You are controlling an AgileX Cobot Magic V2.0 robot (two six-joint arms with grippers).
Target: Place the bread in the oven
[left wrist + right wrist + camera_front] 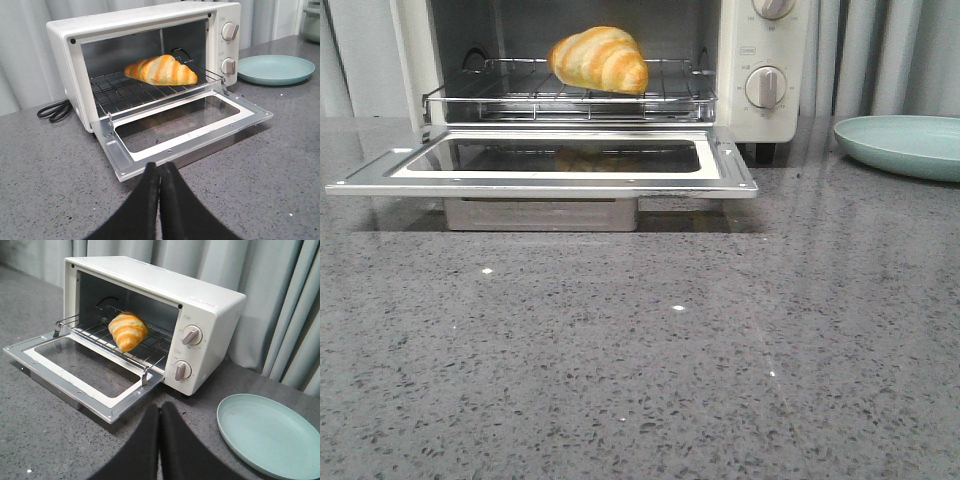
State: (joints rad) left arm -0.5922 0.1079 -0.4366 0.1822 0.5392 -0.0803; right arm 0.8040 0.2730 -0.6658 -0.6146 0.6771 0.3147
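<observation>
Since the roll sits on the rack: main job looks done, as I judge it.
Bread [599, 59]: lies on the wire rack [127, 91] inside the oven [210, 310], toward the knob side, resting flat, nothing gripping it. Glossy orange w/ pale stripes. Faint reflection of it in the door glass, front view.
Oven door [542, 165]: dropped fully open, roughly level, glass pane facing up. Rack appears pulled fwd a bit, its front edge near the door hinge line.
My left gripper [160, 175]: fingers pressed together, tips touching, nothing between them. It hangs over the counter [640, 360] just in front of the door's edge, apart from it.
My right gripper [159, 412]: same, fingers clenched tip to tip, empty. It hovers over the counter between the door's corner and the plate [270, 432].
Plate: pale green, empty, on the counter to the knob side of the oven, apart from it.
Knobs [192, 335]: two, on the oven's right panel; settings too small to read.
Cord [54, 110]: black, coiled beside the oven on the far side, well clear of my arms.
Done so far: bread in oven, both hands free & backed off.
Left, if anything: task sentence only asks for bread in; closing the door or pushing the rack back isn't asked for, so I'd call it finished.
Risk: low; roll sits stable on the wires, though its front end is near the rack's front edge.
</observation>
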